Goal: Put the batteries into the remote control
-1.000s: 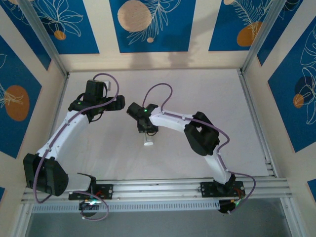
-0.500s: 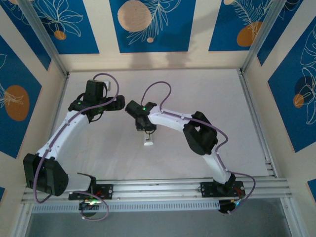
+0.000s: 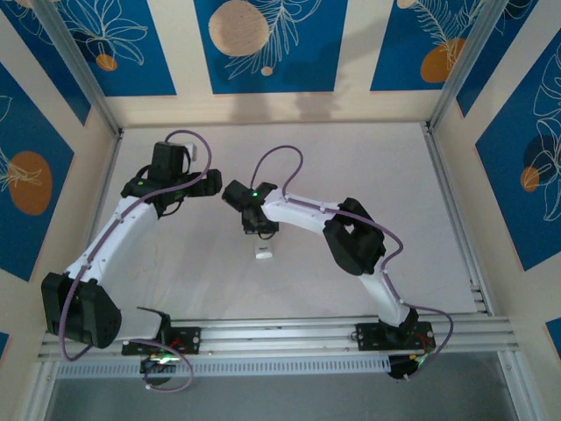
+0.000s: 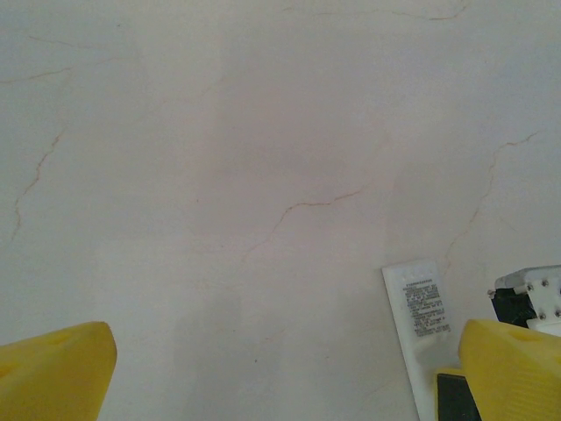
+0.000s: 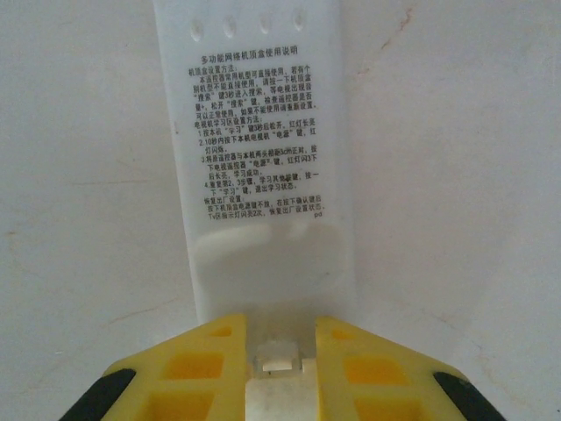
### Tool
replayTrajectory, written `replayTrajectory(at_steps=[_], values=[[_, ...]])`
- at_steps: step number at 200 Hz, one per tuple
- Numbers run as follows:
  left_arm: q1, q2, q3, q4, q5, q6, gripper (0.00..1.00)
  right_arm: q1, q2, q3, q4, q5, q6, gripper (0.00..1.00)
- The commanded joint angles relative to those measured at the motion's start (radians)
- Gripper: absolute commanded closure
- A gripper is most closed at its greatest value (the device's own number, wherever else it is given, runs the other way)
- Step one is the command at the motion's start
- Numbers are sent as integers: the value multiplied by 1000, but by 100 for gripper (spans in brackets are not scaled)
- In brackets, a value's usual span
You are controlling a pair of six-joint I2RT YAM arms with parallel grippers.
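The remote control (image 5: 263,175) lies back face up on the table, its printed label showing; it is also in the overhead view (image 3: 263,254) and the left wrist view (image 4: 419,307). My right gripper (image 5: 280,329) sits at the remote's near end, its yellow fingers (image 5: 210,351) shut on a small white part there. From above, this gripper (image 3: 260,235) leans over the remote. My left gripper (image 3: 216,181) hovers just left of it, wide open (image 4: 285,351) over bare table. The batteries are out of view.
The white tabletop (image 3: 368,167) is fenced by aluminium rails (image 3: 451,219) on both sides and at the near edge. The right arm's elbow (image 3: 351,246) bulges to the right of the remote. Part of the right gripper's body (image 4: 530,294) shows beside the remote.
The right gripper has shifted slightly left and back. The remote's visible end below it now looks flatter. The left arm has not moved.
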Motion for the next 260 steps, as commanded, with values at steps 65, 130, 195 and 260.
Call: replayTrajectory(at_steps=[65,130,195,260], values=[[9,1,12,-5,14,-2,0,7,3,4,-50,-39,40,81],[9,0,11,-5,12,-3,0,20,-9,-24,-66,-39,54,82],[9,1,12,-5,13,-3,0,32,-20,-44,-82,-25,61,82],[9,3,11,-5,12,-3,0,44,-54,-60,-92,-8,49,82]])
